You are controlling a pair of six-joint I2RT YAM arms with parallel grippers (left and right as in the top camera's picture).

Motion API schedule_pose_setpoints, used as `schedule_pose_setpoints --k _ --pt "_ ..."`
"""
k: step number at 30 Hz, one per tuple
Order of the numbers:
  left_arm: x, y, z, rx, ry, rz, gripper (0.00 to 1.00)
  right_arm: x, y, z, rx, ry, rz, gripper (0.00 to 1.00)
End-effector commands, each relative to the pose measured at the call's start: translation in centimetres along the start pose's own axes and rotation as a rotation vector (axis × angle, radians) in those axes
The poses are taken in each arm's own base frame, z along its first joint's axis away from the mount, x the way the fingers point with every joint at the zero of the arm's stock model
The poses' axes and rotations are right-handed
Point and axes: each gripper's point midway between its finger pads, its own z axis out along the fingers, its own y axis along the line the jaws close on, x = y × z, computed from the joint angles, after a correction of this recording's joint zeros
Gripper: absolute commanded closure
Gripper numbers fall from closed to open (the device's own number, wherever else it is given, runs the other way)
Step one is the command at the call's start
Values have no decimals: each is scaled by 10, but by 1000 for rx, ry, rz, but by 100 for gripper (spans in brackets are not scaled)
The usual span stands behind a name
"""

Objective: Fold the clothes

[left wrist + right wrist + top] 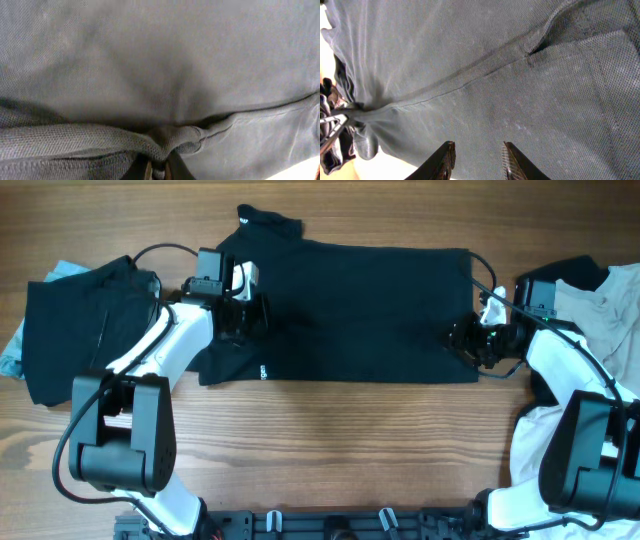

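Black shirt (360,310) spread flat across wooden table (330,450); left gripper (156,166) pinched tight on a bunched fold at its left side, right gripper (478,146) partly open over right hem.

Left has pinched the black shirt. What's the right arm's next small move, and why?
Probably lower the right gripper and close on the black shirt: its fingers stand open over the fabric, while the left gripper is shut on a fold.
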Motion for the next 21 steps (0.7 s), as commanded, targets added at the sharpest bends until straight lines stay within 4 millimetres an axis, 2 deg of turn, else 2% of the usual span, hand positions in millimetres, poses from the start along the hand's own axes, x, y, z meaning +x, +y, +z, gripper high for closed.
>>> schedule_pose_setpoints --k 1,2,3,6,7,8,9,11,12,14,16,21 --pt "-12 -11 -1 36 -39 23 62 -7 6 -6 -4 -28 -17 65" --pt "-11 -10 -1 34 -34 20 53 -7 6 -6 -4 -28 -11 64" --pt "-7 -8 -1 27 -16 11 51 -7 6 -6 -4 -27 -9 64" --pt "4 7 -5 -13 35 -27 55 -7 6 -6 -3 -27 -9 64" --pt "8 13 -8 -29 56 -49 59 -7 6 -6 -3 -26 -9 65" --pt "13 21 -13 -45 83 -81 78 -6 6 -6 -3 -25 -8 64" --pt "18 27 -17 -57 105 -106 93 -6 6 -6 -2 -24 -8 64" --pt "24 33 -26 -70 131 -115 96 -6 6 -6 -3 -24 -8 64" --pt "30 37 -39 -93 145 -104 96 -6 6 -6 -3 -24 -7 64" --pt "37 51 -42 -178 161 -108 96 -6 6 -6 -3 -24 -7 64" --pt "41 62 -29 -238 150 -78 96 -6 6 -6 -3 -24 -7 64" --pt "24 69 8 -238 73 -28 96 -7 6 -6 -3 -26 10 64"
